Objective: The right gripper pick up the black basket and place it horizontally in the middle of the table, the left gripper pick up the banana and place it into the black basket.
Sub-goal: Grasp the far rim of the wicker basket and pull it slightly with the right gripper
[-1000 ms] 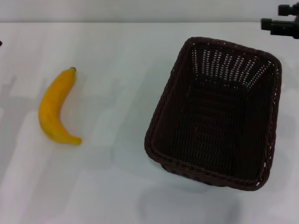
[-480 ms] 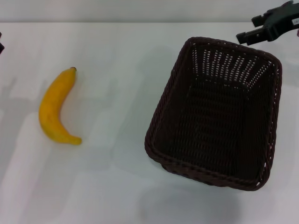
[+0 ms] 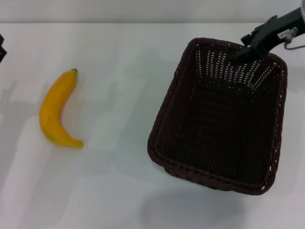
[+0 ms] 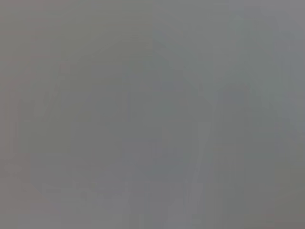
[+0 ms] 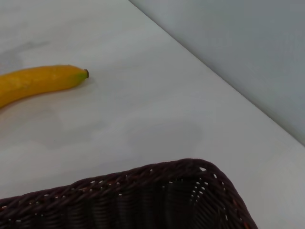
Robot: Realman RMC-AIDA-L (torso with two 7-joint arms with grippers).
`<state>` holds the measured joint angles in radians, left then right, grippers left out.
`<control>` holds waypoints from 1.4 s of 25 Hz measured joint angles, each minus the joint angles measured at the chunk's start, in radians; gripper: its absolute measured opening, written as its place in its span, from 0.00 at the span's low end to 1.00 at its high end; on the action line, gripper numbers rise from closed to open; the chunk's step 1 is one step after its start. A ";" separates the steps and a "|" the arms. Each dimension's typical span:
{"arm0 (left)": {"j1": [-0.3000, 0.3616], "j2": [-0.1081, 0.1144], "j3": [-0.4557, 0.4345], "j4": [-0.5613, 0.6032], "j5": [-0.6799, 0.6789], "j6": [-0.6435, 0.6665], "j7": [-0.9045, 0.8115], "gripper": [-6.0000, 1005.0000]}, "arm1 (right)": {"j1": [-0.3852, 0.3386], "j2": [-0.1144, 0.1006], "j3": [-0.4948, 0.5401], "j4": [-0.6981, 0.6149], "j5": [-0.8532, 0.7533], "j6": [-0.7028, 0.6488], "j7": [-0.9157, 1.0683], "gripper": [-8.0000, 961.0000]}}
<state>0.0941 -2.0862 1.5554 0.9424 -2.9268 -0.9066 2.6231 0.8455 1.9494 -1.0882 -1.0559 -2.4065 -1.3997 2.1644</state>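
The black basket [image 3: 215, 125] stands empty on the right half of the white table [image 3: 119, 67], its long side running away from me and slightly skewed. My right gripper [image 3: 242, 46] hangs open at the basket's far rim, one finger over the inside of the far wall. The right wrist view shows a corner of the basket [image 5: 143, 177] close up, with the banana [image 5: 33, 81] beyond it. The banana [image 3: 52, 112] lies on the table's left half, well apart from the basket. Only a black sliver of my left gripper [image 3: 2, 49] shows at the left edge.
The table's far edge [image 3: 143, 22] meets a grey wall. Bare tabletop lies between banana and basket. The left wrist view shows only a flat grey blur.
My right gripper has come down and leftward from the top right corner to the basket's far rim. Banana and basket have not moved.
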 joint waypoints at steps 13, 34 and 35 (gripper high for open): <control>0.003 -0.001 0.000 -0.004 0.000 0.000 0.000 0.87 | 0.051 0.008 -0.001 0.065 -0.029 0.092 -0.015 0.70; 0.002 -0.002 -0.003 -0.027 -0.002 -0.026 0.000 0.87 | 0.065 0.033 -0.009 0.153 -0.099 0.185 -0.008 0.69; 0.002 -0.002 -0.003 -0.028 -0.002 -0.026 0.000 0.87 | 0.066 0.033 -0.009 0.153 -0.105 0.183 -0.008 0.69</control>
<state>0.0958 -2.0878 1.5525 0.9146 -2.9284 -0.9323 2.6231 0.9114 1.9823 -1.0974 -0.9025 -2.5117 -1.2163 2.1560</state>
